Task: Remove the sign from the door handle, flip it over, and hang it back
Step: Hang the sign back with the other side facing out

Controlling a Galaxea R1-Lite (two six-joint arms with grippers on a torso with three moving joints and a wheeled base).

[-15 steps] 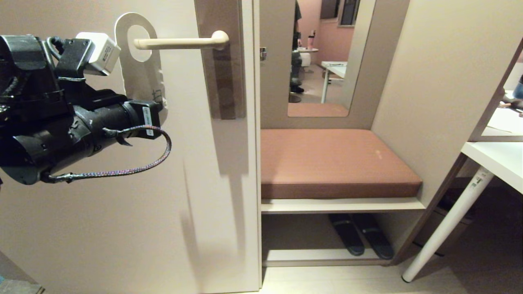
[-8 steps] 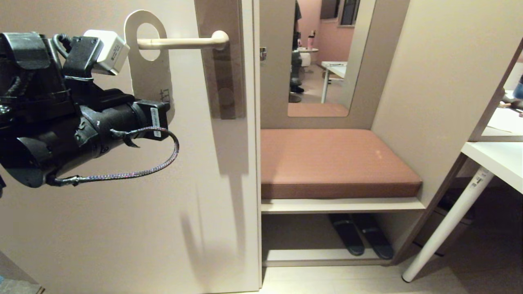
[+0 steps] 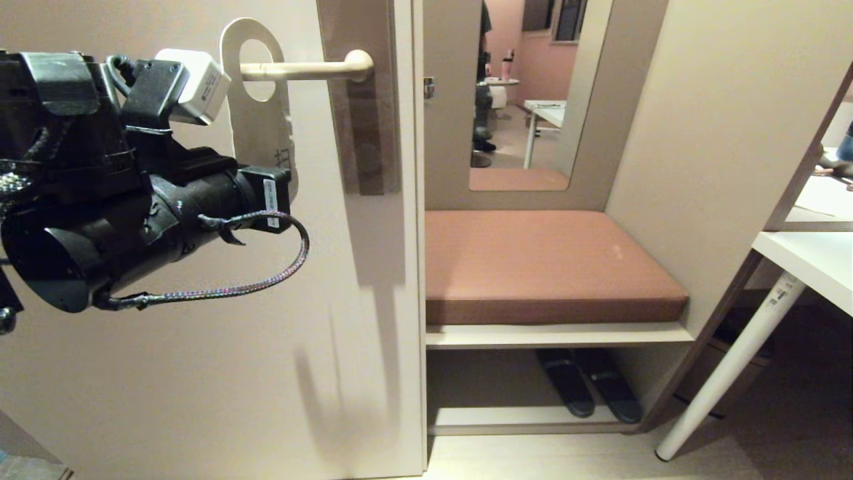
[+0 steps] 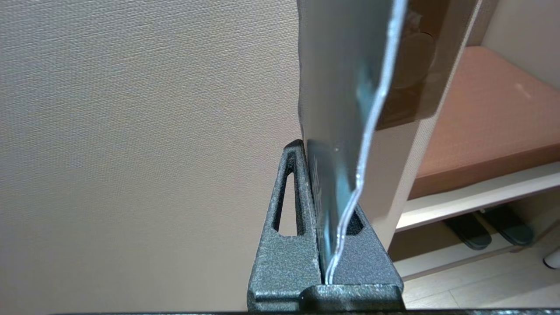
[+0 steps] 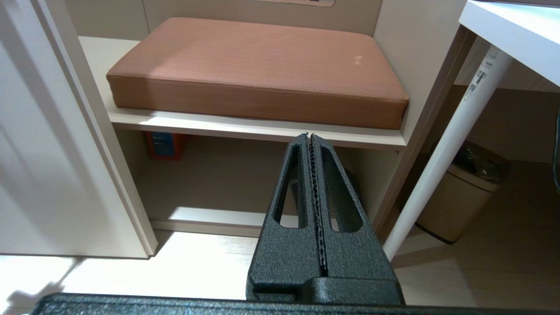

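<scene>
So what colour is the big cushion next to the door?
The cushion is reddish brown all over, no pattern. The right wrist view shows it best.

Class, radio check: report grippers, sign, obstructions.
Left gripper shut on sign. Sign's hole threaded over door handle. Right gripper shut, empty. Nothing blocking.

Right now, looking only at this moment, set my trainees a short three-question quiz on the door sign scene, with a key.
1. True or false: the door handle passes through the hole of the sign.
2. Which end effector grips the sign? A) left B) right C) neither
3. Fill in: under the brown cushion, a pair of dark ______ lies on the low shelf.

Key:
1. True; the lever's tip is inside the hole.
2. A; the left end effector is shut on the sign's lower end, while the right end effector is shut on nothing, near the cushion shelf.
3. slippers.
</scene>
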